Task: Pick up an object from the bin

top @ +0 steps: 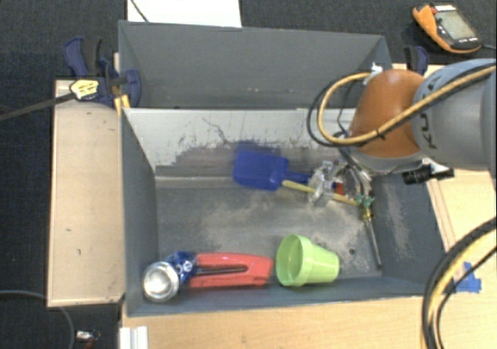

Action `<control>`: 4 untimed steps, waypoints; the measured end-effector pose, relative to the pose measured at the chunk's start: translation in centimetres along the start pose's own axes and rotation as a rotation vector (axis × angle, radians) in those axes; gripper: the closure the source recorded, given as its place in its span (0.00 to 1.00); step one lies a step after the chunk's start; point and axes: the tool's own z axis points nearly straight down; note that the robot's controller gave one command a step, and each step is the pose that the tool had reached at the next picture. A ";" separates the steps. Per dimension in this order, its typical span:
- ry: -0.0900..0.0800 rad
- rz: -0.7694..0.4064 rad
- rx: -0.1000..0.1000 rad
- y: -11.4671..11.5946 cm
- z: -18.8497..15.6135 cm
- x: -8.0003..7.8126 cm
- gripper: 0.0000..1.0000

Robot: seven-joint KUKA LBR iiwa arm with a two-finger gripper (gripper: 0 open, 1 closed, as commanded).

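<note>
Four things lie in the grey bin (pixel 140 207) that you are looking down on. The hand (pixel 324 184) is low inside the bin, near the back wall and over to the right. You cannot tell how far open it is, or whether it has hold of anything. It sits right at the end of a pale yellow handle (pixel 295 183). That handle belongs to the blue scoop (pixel 258 169), which lies on the bin floor by the back wall, near the middle. The blue end points left, away from the hand.

Behind the hand you can see the orange cover (pixel 388 110) on the wrist, and the big grey arm (pixel 458 118) coming in from the right.

Along the front wall, well apart from the hand, three more things lie in a row. A green cup (pixel 307 262) lies on its side. Just to its left, touching it, is a flat red tool (pixel 229 270). At the left end is a silver can (pixel 161 282) with some blue on it.
</note>
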 end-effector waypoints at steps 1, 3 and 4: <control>0.000 -0.001 0.000 0.0 0.0 0.0 1.00; 0.000 -0.002 0.000 0.0 0.0 0.0 1.00; 0.000 -0.003 0.000 0.0 0.0 0.0 1.00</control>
